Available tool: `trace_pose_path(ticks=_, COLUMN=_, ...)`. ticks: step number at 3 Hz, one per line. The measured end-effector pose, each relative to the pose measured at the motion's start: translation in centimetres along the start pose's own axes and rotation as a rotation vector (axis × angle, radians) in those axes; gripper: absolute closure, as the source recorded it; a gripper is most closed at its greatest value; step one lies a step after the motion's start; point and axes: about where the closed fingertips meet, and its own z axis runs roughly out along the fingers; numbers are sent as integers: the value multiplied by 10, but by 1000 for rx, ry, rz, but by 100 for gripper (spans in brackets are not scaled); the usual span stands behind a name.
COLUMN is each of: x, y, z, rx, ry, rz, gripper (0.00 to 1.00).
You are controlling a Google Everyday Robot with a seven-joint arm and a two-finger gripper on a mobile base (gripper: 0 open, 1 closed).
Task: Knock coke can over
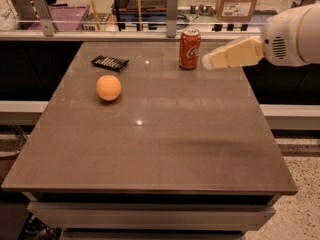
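The coke can is red with white script and a silver top. It stands upright near the far edge of the brown table, right of centre. My gripper reaches in from the right on a white arm. Its cream-coloured tip is just right of the can, higher than the can's top, and close to it. It does not touch the can.
An orange ball lies on the left part of the table. A flat black wrapped snack bar lies behind it near the far left. A rail with posts and shelves with boxes run behind the table.
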Motion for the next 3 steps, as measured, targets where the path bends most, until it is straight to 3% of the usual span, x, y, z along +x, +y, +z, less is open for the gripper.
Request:
trace_pose_path(ticks=1, x=-8, y=-4, z=29, rx=15, ry=-32, rz=51, gripper=0)
trace_pose_path(ticks=3, x=-3, y=-20, z=91, rx=-24, ry=-31, rz=125, gripper=0)
